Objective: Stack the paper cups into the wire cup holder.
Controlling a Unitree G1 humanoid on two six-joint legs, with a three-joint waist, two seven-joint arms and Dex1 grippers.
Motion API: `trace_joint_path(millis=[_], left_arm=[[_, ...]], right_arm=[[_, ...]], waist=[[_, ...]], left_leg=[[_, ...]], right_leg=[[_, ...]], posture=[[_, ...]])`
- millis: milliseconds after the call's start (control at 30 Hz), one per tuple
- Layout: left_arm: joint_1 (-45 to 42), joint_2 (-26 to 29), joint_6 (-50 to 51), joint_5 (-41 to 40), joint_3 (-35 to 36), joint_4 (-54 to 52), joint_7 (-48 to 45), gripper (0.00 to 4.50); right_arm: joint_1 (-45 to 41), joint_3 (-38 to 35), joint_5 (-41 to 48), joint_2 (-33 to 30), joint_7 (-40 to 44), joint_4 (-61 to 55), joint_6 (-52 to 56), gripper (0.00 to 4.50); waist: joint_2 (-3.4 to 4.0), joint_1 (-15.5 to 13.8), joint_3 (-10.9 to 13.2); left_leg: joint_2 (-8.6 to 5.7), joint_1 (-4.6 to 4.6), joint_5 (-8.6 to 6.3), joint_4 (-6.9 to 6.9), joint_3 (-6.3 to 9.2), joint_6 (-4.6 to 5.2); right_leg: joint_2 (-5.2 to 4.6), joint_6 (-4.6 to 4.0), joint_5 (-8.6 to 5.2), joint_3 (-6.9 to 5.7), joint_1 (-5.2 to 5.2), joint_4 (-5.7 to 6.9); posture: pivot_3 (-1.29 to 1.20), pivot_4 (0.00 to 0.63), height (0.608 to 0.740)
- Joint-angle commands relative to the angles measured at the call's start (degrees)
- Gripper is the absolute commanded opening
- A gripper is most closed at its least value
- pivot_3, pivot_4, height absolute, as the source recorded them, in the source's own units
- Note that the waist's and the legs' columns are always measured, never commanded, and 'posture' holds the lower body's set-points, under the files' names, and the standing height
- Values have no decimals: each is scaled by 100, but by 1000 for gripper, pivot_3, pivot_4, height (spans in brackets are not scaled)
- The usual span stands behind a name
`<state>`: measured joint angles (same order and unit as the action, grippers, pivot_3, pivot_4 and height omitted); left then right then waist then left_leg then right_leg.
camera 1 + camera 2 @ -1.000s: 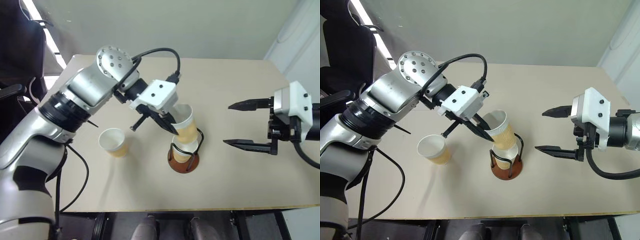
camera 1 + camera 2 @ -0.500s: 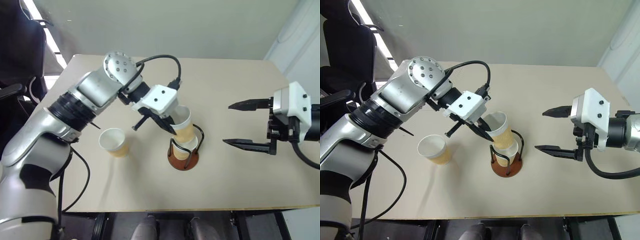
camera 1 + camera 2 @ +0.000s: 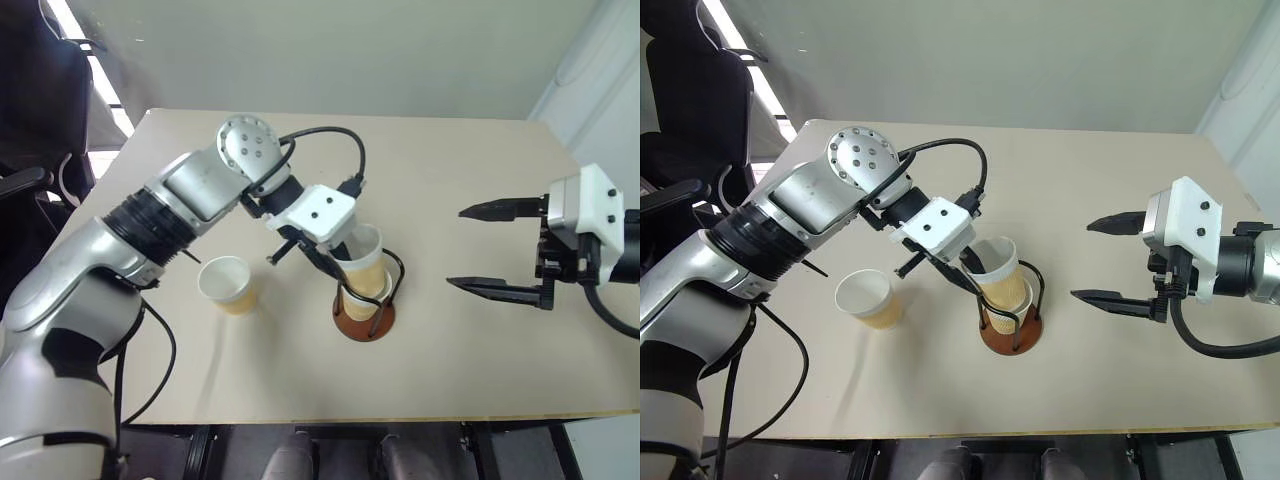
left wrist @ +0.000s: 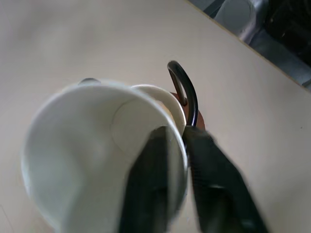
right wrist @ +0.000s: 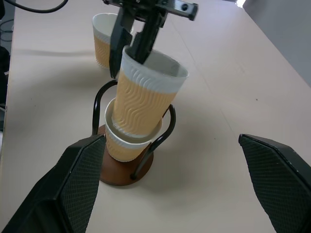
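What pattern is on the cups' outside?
Wavy embossed ripples on tan-yellow paper cups, clearest in right wrist view.

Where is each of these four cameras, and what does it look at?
Left and right eye: on the head, looking down at the table, both arms showing.
Left wrist: behind the left hand, its fingers astride the top cup's rim.
Right wrist: behind the open right hand, facing the holder.
All share the top cup.

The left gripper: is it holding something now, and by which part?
The left gripper straddles the rim of the upper cup, one finger inside, one outside; a firm grip cannot be told. That cup sits in the cup in the holder.
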<state>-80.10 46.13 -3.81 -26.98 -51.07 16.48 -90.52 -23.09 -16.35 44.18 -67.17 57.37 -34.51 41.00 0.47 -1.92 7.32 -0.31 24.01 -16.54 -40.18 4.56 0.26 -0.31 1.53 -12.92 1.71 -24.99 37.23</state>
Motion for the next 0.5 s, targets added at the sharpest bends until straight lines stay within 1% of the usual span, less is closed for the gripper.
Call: trace_joint_path(millis=[33,200,233,267,300,400,500], left_arm=[[-171,-29,-42,18,180,-30,-198,2050],[-124,-193,70,53,473,29,-198,3847],[-106,-262,91,106,643,72,-198,4247],[-87,-323,96,175,843,125,-198,4475],[-70,-363,121,229,1058,163,-198,4475],[-1,-192,311,303,1535,62,-198,4475],[220,261,143,659,1854,-128,-198,4475]], right_arm=[[-26,-187,-20,-10,-47,-85,-97,4500],[-37,-144,-55,-3,-60,-66,-123,4500],[-49,-137,-62,-1,-65,-55,-125,4500],[-62,-129,-64,4,-69,-49,-126,4500],[-84,-112,-56,14,-85,-45,-117,4500],[-178,-100,101,114,-195,-72,-30,4500],[-343,-33,322,246,-320,-110,108,4500]], waist=[[0,0,0],[0,-4,0],[0,-5,0],[0,-5,0],[0,-3,0],[0,8,0],[8,70,-4]], left_leg=[[0,0,0,0,0,0],[0,0,0,0,0,0],[0,0,0,0,0,0],[0,0,0,-1,0,0],[0,0,0,-1,0,1],[0,0,0,0,-2,1],[1,-3,0,4,-3,1]], right_leg=[[0,0,0,0,0,0],[0,1,1,0,2,-2],[0,2,1,0,2,-3],[0,3,2,0,4,-4],[0,3,2,0,4,-4],[2,4,2,0,3,-6],[4,4,2,1,3,-8]], posture=[[0,150,740],[0,150,740],[0,150,740],[0,150,740],[0,150,740],[0,150,740],[0,150,740]])
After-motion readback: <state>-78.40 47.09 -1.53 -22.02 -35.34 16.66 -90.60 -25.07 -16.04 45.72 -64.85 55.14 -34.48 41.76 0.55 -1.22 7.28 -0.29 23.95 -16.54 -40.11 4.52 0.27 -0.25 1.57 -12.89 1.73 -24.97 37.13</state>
